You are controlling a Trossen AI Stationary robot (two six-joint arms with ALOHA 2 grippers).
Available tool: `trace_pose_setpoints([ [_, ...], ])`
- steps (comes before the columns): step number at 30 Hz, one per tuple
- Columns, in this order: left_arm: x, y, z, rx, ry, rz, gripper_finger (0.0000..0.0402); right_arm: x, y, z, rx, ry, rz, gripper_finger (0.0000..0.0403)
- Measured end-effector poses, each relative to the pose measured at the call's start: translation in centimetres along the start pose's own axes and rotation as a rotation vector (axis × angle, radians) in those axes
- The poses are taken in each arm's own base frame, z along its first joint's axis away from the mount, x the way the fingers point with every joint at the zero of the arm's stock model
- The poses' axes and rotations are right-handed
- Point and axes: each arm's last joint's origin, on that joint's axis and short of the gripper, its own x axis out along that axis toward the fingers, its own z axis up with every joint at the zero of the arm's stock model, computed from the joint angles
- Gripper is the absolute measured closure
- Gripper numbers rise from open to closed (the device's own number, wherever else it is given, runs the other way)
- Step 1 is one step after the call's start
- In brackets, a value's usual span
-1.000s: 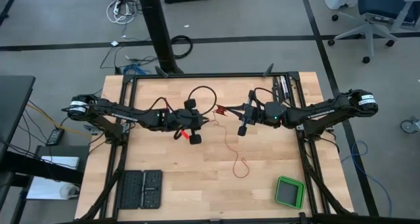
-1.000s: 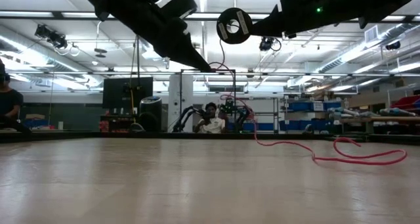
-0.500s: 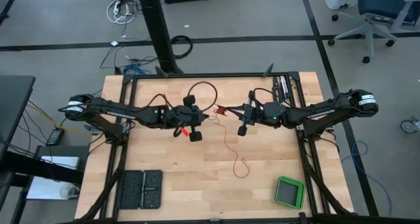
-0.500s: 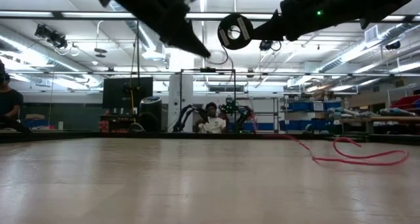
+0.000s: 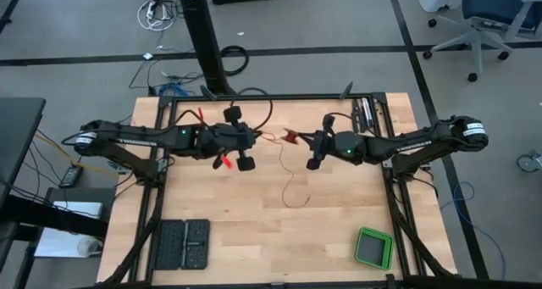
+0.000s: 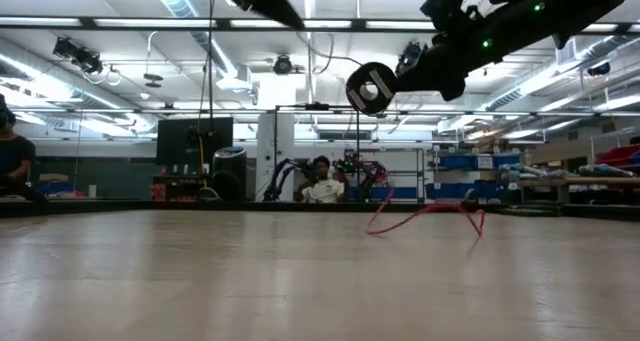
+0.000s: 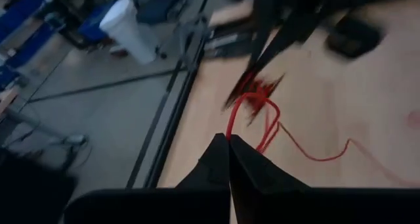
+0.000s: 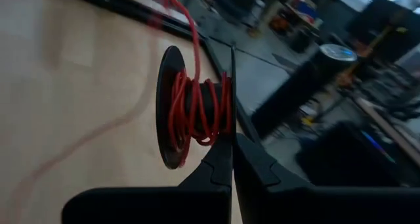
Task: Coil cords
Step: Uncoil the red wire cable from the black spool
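The thin red cord (image 5: 288,186) is hanging limp and light; best gripped near the spool (image 8: 190,115). Left gripper (image 7: 228,140) is pinching the cord; right gripper (image 8: 231,148) is clamping the spool.

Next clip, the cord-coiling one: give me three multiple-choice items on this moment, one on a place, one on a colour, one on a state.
1. Where does the green box sit on the table?
A. In a corner on the right arm's side
B. Under the left gripper
C. At the table's middle

2. What colour is the cord?
A. Blue
B. Red
C. White

3. How does the cord sit at the right gripper?
A. All loose on the table
B. Knotted to the green box
C. Partly wound on a dark spool held at the fingertips

Answers:
1. A, the high view shows it in that corner.
2. B, it shows red in both wrist views.
3. C, the right wrist view shows turns on the spool; the high view shows slack trailing on the wood.
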Motion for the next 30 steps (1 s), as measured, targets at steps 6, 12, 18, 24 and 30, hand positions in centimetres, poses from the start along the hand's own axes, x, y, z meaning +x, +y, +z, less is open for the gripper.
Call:
trace_pose_setpoints([
  [6,-0.3,-0.6,1.3,-0.043,-0.138,-0.113,0.0401,0.5,-1.2,-0.5,-0.027,0.057,-0.107,0.0403],
  [12,0.3,-1.9,1.6,-0.040,-0.166,-0.165,0.0401,0.8,-2.4,0.0,0.042,0.006,-0.215,0.0403],
  [18,3.6,-4.2,0.3,0.014,-0.075,-0.184,0.0401,0.6,-3.0,1.3,0.127,-0.154,-0.214,0.0403],
  [24,6.0,-4.9,-1.4,0.068,0.046,-0.137,0.0401,0.2,-3.1,1.7,0.140,-0.182,-0.207,0.0403],
  [30,5.6,-4.4,-4.1,0.107,0.326,0.023,0.0401,-1.7,-2.5,2.3,0.108,-0.174,-0.131,0.0403],
])
